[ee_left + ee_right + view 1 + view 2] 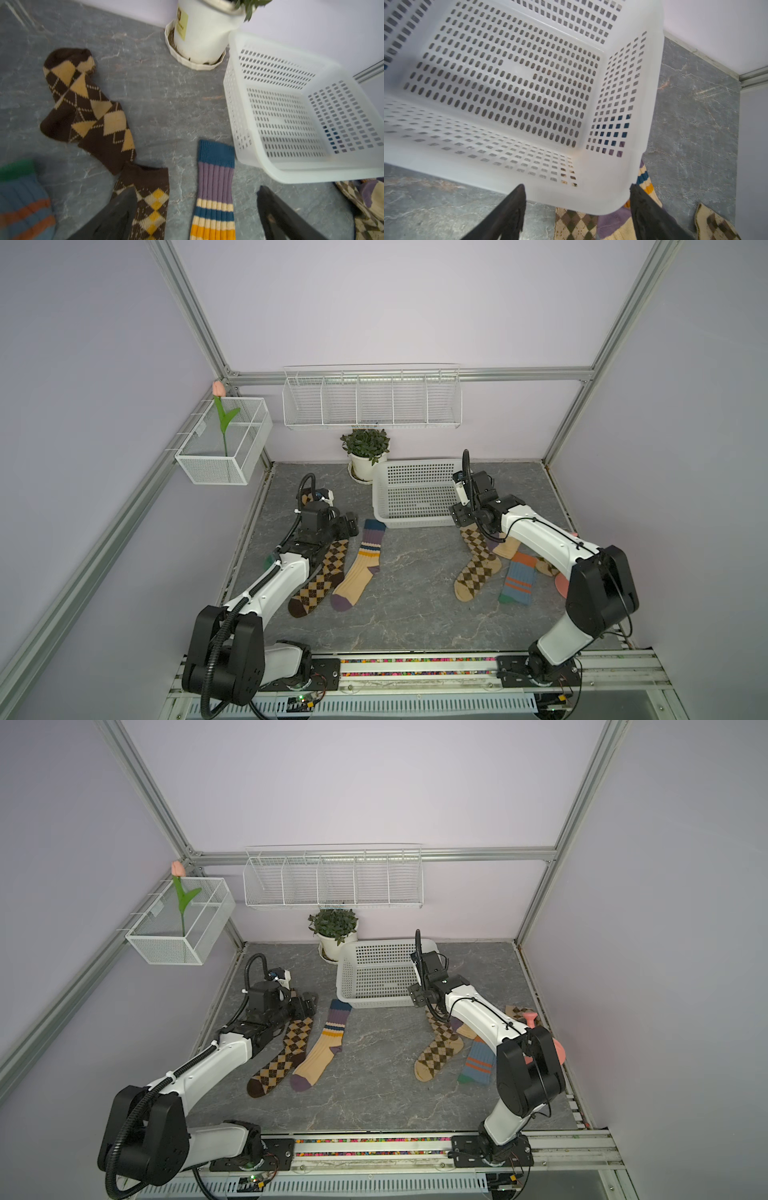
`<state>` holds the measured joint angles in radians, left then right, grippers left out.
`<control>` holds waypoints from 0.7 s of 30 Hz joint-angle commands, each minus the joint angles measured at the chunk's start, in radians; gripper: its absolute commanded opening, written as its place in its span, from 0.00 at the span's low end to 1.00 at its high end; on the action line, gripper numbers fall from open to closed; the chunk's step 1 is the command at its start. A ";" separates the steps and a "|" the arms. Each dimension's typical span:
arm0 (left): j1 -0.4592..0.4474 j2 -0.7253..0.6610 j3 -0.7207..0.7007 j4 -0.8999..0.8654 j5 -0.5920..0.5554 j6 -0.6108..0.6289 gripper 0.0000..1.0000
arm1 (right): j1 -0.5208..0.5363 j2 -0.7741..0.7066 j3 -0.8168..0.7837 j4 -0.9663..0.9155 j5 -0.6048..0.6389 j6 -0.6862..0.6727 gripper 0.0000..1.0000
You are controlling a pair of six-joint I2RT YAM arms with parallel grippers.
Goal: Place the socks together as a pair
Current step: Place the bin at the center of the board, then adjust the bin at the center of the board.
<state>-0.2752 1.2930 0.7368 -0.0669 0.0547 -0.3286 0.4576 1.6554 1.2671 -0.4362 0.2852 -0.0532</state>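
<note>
On the left of the table a dark-brown argyle sock (320, 576) and a cream ribbed sock (359, 568) with a purple toe lie side by side. My left gripper (353, 524) (197, 190) hovers open over their cuffs and holds nothing. A second dark-brown argyle sock (83, 108) lies crumpled beyond it, and a blue orange-striped sock (22, 205) beside it. On the right lie a tan argyle sock (476, 568), a blue striped sock (517, 578) and a cream sock (507, 549), partly under the arm. My right gripper (459, 516) (577, 187) is open above the basket's near corner.
A white perforated basket (415, 522) stands at the back middle, with a potted plant (365, 452) to its left. A pink object (561, 585) shows behind the right arm. A wire rack (372, 400) and a mesh box (224, 443) hang on the walls.
</note>
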 commanded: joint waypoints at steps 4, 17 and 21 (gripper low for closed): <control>-0.002 0.004 0.017 -0.112 0.044 -0.034 0.92 | -0.019 -0.019 -0.066 0.059 -0.107 0.031 0.81; -0.020 0.079 0.121 -0.070 0.096 -0.101 0.93 | -0.234 -0.279 -0.188 0.121 -0.235 0.166 0.84; -0.049 0.128 0.191 -0.015 0.096 -0.126 0.93 | -0.339 -0.203 -0.171 0.124 -0.350 0.208 0.83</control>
<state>-0.3077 1.3911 0.8696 -0.1345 0.1398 -0.4126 0.1490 1.3941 1.1030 -0.3172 0.0357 0.0990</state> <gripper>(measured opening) 0.931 0.836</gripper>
